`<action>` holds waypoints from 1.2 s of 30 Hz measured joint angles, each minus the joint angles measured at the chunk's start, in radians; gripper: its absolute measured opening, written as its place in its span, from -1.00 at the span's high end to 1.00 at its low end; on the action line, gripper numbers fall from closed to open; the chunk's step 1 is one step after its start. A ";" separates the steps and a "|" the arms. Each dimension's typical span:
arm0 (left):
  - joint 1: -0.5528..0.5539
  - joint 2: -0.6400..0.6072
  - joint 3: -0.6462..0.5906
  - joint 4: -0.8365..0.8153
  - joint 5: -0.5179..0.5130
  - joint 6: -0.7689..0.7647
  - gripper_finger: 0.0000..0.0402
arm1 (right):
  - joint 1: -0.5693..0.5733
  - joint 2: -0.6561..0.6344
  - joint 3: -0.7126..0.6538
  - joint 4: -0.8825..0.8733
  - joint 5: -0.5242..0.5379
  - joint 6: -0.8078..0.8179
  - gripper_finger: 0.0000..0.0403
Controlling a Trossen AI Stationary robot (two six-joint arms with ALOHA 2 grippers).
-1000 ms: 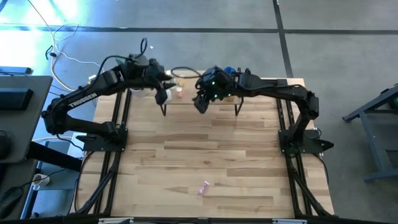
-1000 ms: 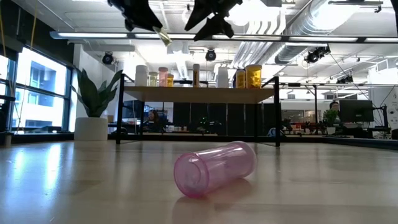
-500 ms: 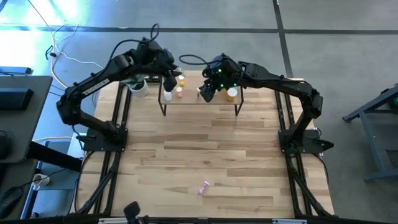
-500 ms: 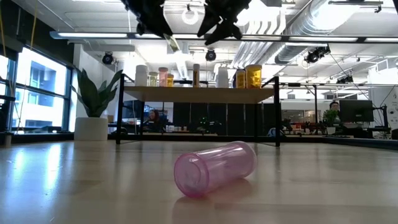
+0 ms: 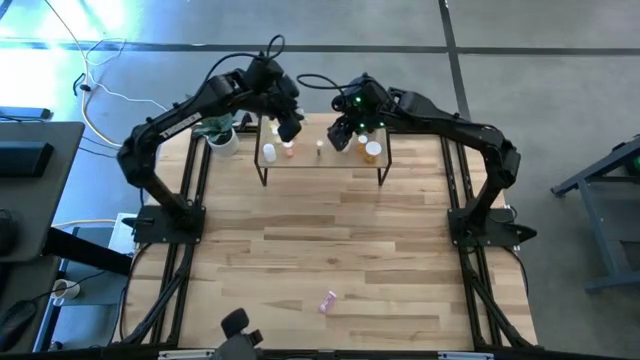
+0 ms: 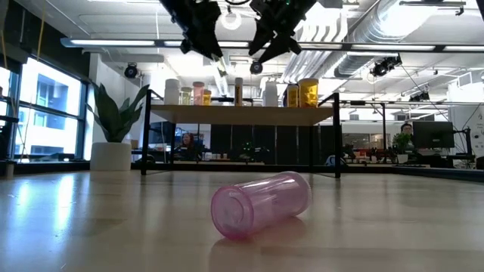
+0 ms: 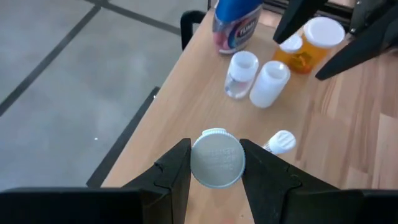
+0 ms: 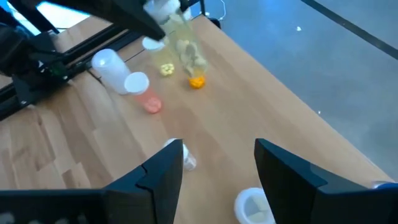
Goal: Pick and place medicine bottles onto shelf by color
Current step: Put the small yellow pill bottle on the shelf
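The shelf (image 5: 320, 160), a small light-wood board on black legs, stands near the table's far edge and carries several bottles (image 6: 236, 92): white, pink, yellow and orange ones, plus a blue one (image 7: 236, 22). A pink bottle (image 5: 328, 300) lies on its side on the tabletop near the near edge (image 6: 261, 204). My left gripper (image 5: 290, 126) hovers over the shelf's left half, shut on a pale bottle with a white cap (image 7: 216, 158). My right gripper (image 8: 214, 168) is open above the shelf's middle (image 5: 340, 135), just right of the left one. My left gripper pinches the pale bottle at its white-capped end (image 7: 216, 158) between the two fingers, one on each side. The fingers point down from above. The bottle's body (image 6: 219, 69) hangs tilted below them, lifted clear above the shelf (image 8: 185, 45).
A white pot (image 6: 112, 155) with a green plant (image 5: 222, 135) stands left of the shelf. One small bottle stands upright on the shelf (image 7: 280, 142). Bare tabletop (image 5: 330, 230) stretches between the shelf and the pink bottle. The two grippers are close together above the shelf.
Both grippers have moved toward the table's far edge and a little to the right, from in front of the shelf to above it. The left one carried the pale bottle along, still shut on it. The right one stayed open.
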 joint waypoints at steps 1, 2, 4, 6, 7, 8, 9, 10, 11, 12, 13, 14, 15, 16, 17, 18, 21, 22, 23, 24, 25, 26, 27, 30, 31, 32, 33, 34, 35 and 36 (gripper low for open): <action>0.000 0.009 0.002 0.001 0.000 0.000 0.43 | -0.003 0.000 0.000 0.000 0.000 -0.002 0.06; -0.001 0.017 0.003 0.002 0.000 0.000 0.43 | -0.006 0.000 0.000 0.000 0.000 -0.003 0.06; -0.001 0.035 0.003 0.001 0.000 0.000 0.43 | -0.010 0.000 0.000 0.000 0.000 -0.006 0.06; -0.001 0.052 0.003 0.000 0.000 -0.001 0.43 | -0.012 0.000 0.000 0.000 0.000 -0.008 0.06; -0.001 0.059 0.003 0.001 0.000 -0.001 0.43 | -0.014 0.000 0.000 0.001 0.000 -0.013 0.06; -0.001 0.065 0.003 0.001 0.000 0.000 0.43 | -0.015 0.000 0.000 0.002 0.000 -0.016 0.06; -0.002 0.070 0.003 0.002 0.000 0.000 0.43 | -0.015 0.000 0.000 0.004 0.000 -0.017 0.06; -0.003 0.078 0.003 0.002 0.000 0.000 0.43 | -0.015 0.000 0.000 0.007 0.000 -0.017 0.06; -0.003 0.086 0.003 0.002 0.000 0.001 0.43 | -0.015 0.000 0.000 0.010 0.000 -0.017 0.06; -0.006 0.093 0.003 0.002 0.000 0.005 0.43 | -0.015 0.000 0.000 0.014 0.000 -0.018 0.06; -0.007 0.101 0.003 0.002 -0.001 0.009 0.43 | -0.015 0.000 0.000 0.018 0.000 -0.018 0.06; -0.007 0.106 0.003 0.003 -0.004 0.011 0.43 | -0.015 0.000 0.000 0.021 0.000 -0.017 0.06; -0.008 0.110 0.003 0.002 -0.005 0.013 0.43 | -0.015 0.000 0.000 0.021 0.000 -0.014 0.06; -0.008 0.115 0.003 0.002 -0.006 0.013 0.43 | -0.015 0.000 0.000 0.021 0.000 -0.010 0.06; -0.009 0.121 0.003 0.002 -0.010 0.012 0.43 | -0.015 0.000 0.000 0.021 0.000 -0.010 0.06; -0.010 0.129 0.003 0.002 -0.014 0.011 0.43 | -0.015 0.000 0.000 0.021 0.000 -0.010 0.06; -0.013 0.151 0.003 -0.001 -0.056 0.017 0.43 | -0.015 0.000 0.000 0.021 0.000 -0.009 0.06; -0.013 0.155 0.003 -0.001 -0.066 0.018 0.43 | -0.015 0.000 0.000 0.021 0.000 -0.009 0.06; -0.013 0.159 0.003 -0.004 -0.069 0.018 0.43 | -0.015 0.000 0.000 0.021 0.000 -0.009 0.06; -0.013 0.162 0.003 -0.008 -0.072 0.020 0.43 | -0.015 0.000 0.000 0.021 0.000 -0.009 0.06; -0.014 0.164 0.003 -0.010 -0.075 0.027 0.43 | -0.015 0.000 0.000 0.021 0.000 -0.009 0.06; -0.014 0.166 0.003 -0.011 -0.076 0.035 0.43 | -0.015 0.000 0.000 0.021 0.000 -0.009 0.06; -0.014 0.166 0.003 -0.011 -0.079 0.043 0.43 | -0.015 0.000 0.000 0.021 0.000 -0.009 0.06; -0.014 0.166 0.003 -0.009 -0.083 0.053 0.43 | -0.015 0.000 0.000 0.021 0.000 -0.007 0.06; -0.014 0.166 0.003 -0.010 -0.083 0.054 0.43 | -0.015 0.000 0.000 0.021 0.000 -0.007 0.06; -0.014 0.166 0.003 -0.010 -0.083 0.054 0.43 | -0.015 0.000 0.000 0.021 0.000 -0.007 0.06; -0.014 0.166 0.003 -0.011 -0.082 0.057 0.43 | -0.015 0.000 -0.001 0.021 0.000 -0.007 0.06; -0.014 0.166 0.003 -0.013 -0.082 0.067 0.43 | -0.015 0.000 -0.001 0.020 0.000 -0.007 0.06; -0.015 0.166 0.003 -0.016 -0.081 0.079 0.43 | -0.015 0.000 -0.001 0.020 0.000 -0.007 0.06; -0.018 0.166 0.003 -0.016 -0.081 0.088 0.43 | -0.015 0.000 -0.001 0.020 0.000 -0.008 0.06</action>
